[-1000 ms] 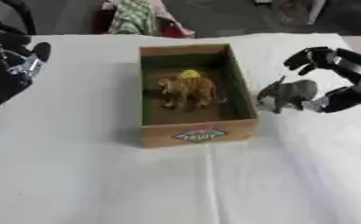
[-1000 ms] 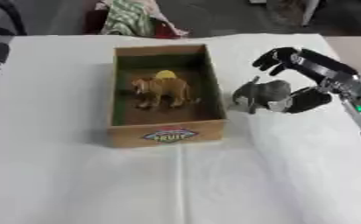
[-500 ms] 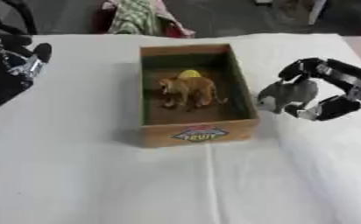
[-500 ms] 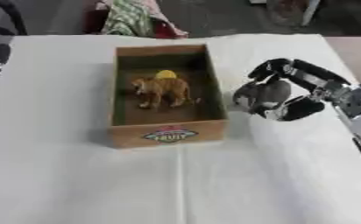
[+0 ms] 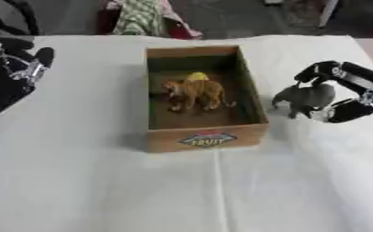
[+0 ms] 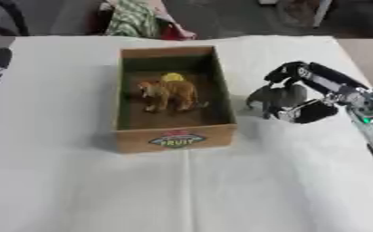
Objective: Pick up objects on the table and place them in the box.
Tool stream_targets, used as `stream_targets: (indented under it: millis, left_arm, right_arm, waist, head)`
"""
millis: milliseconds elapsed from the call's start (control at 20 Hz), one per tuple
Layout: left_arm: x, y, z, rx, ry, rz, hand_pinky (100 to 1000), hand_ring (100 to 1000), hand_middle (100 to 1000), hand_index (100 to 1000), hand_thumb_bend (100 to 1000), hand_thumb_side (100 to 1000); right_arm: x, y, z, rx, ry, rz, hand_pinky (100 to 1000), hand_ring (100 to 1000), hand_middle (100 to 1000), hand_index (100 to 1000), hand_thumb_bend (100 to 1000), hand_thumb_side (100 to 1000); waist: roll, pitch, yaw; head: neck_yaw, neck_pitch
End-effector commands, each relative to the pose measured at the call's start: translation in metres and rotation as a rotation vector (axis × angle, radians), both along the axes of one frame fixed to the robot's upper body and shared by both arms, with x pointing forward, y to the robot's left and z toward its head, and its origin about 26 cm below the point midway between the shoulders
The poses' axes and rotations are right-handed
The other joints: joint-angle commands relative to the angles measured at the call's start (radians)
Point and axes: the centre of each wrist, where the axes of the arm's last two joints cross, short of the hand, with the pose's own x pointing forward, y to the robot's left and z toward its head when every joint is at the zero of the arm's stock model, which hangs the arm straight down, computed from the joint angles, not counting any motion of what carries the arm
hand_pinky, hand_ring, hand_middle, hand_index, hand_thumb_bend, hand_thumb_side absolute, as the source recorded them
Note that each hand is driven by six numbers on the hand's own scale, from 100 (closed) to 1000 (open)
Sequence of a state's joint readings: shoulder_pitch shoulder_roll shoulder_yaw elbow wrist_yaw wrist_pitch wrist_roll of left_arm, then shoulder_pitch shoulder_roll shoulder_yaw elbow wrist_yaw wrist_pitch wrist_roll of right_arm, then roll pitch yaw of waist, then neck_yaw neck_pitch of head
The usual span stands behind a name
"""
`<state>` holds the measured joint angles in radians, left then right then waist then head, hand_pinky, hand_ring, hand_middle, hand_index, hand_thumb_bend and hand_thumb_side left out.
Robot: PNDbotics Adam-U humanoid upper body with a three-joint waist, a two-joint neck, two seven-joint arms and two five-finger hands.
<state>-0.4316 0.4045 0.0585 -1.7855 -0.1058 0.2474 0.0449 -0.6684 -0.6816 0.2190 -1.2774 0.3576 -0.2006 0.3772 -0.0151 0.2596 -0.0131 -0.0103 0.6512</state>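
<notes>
1. We are working the pick-up step: our right hand [image 5: 344,93] is curling round the grey elephant toy [image 5: 303,98], which is standing on the white worktop [image 5: 221,190] just to the right of the box [image 5: 205,138].
2. The hand is wrapping the toy from its right side, with one set of fingers arching over its back and the lower ones tucking in by its legs. We are judging this as a grasp closing on the toy, though we cannot tell whether it is off the cloth yet.
3. The toy is sitting just beside the box's right wall, apart from it by a narrow strip of cloth, head end towards the box.
4. Inside the box a tan tiger-like toy [image 5: 193,92] is standing near the middle, with a small yellow thing [image 5: 196,76] behind it.
5. Next, in our judgement, we are needing to lift the elephant above the wall, carry it left over the open box, and release it in the bare front part, clear of the tiger.
6. Our left hand [image 5: 7,74] is idling at the left edge, fingers relaxed and holding nothing.
</notes>
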Motion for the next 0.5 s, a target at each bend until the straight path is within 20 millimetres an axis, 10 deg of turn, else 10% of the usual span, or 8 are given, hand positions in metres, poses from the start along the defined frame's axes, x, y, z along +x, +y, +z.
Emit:
stream_targets:
  millis: [50, 500]
  left_arm:
    - [-0.0015, 0.0029, 0.0078, 0.010, -0.022, 0.005, 541, 498, 516, 687, 467, 430]
    - [-0.0017, 0.0030, 0.0075, 0.008, -0.021, 0.007, 540, 498, 516, 687, 463, 430]
  right_arm:
    - [0.0001, -0.0111, 0.0071, -0.059, -0.031, -0.065, 773, 800, 778, 812, 305, 100]
    - [0.0023, -0.0120, 0.0018, -0.122, -0.051, -0.096, 765, 793, 773, 800, 303, 100]
  waist:
    - [0.001, -0.015, -0.002]
    - [0.001, -0.015, -0.002]
  head:
    - [0.001, -0.002]
    - [0.000, -0.004]
